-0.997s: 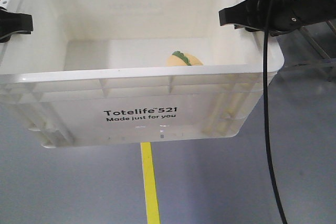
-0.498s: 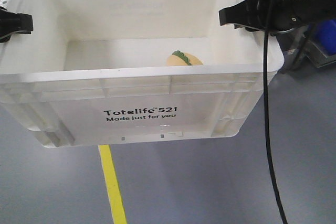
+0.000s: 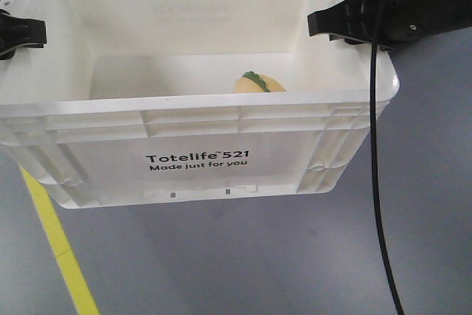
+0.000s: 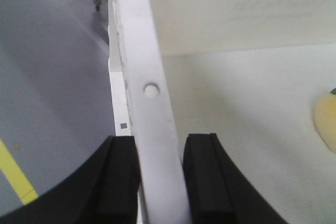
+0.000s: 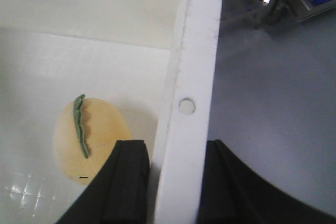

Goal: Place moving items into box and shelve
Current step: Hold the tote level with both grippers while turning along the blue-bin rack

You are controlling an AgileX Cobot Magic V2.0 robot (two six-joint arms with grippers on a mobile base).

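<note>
Front view: the white box (image 3: 192, 118) with the "Totelife 521" print fills most of the shot, with grey floor (image 3: 295, 256) below it. A yellow floor line (image 3: 63, 260) runs off to the lower left. There's one item inside, the yellow-orange plush fruit (image 3: 259, 83) with its green leaf. It lies on the box bottom toward the right, half hidden by the near wall. The left gripper (image 3: 29, 33) is on the left rim and the right gripper (image 3: 328, 23) is on the right rim. A black cable (image 3: 375, 182) hangs down past the right corner.

Left wrist view: the two black pads (image 4: 118, 177) are pinched tight on the left rim, one outside the wall and one inside, so the jaws are only as far apart as the rim is thick. A sliver of the plush shows at the far right edge.

Right wrist view: same deal here. The fingers (image 5: 128, 182) clamp the right rim from both sides, nearly closed on it. The plush lies on the box floor just beside the inner finger, close to the right wall, leaf strip facing up.
</note>
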